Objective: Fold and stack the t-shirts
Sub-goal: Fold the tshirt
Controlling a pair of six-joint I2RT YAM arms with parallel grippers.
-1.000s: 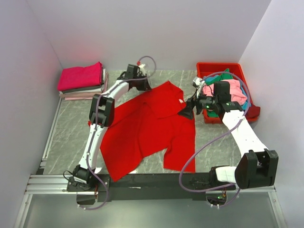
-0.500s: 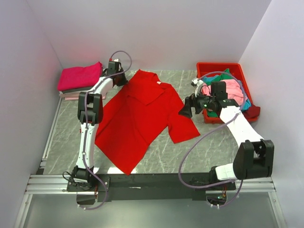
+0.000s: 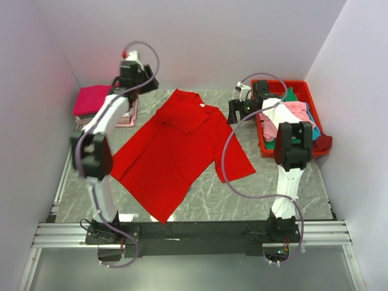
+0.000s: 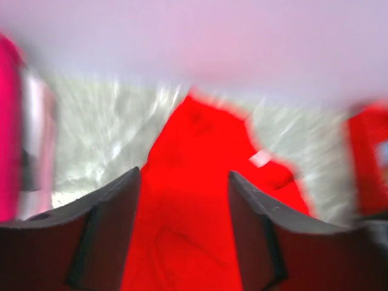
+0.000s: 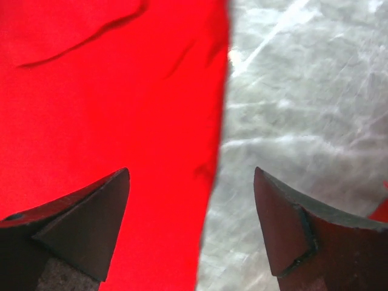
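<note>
A large bright red t-shirt (image 3: 176, 151) lies spread flat across the middle of the table, collar toward the back wall. My left gripper (image 3: 145, 83) hangs raised at the back left, open, with nothing between its fingers. In the blurred left wrist view the left gripper (image 4: 185, 176) looks down on the red t-shirt (image 4: 200, 200). My right gripper (image 3: 234, 112) hovers open beside the shirt's right shoulder. In the right wrist view the right gripper (image 5: 191, 173) straddles the red t-shirt's (image 5: 109, 109) edge, empty. Folded t-shirts (image 3: 97, 100), magenta on top, are stacked at the back left.
A red plastic bin (image 3: 303, 85) at the back right holds loose pink (image 3: 300, 112), green and teal shirts. The grey marble table (image 3: 273, 182) shows bare to the right of the red shirt. White walls close off the back and both sides.
The left gripper dragged the red shirt leftward, let go and rose toward the back left. The shirt now lies flat. The right arm swung back beside the bin.
</note>
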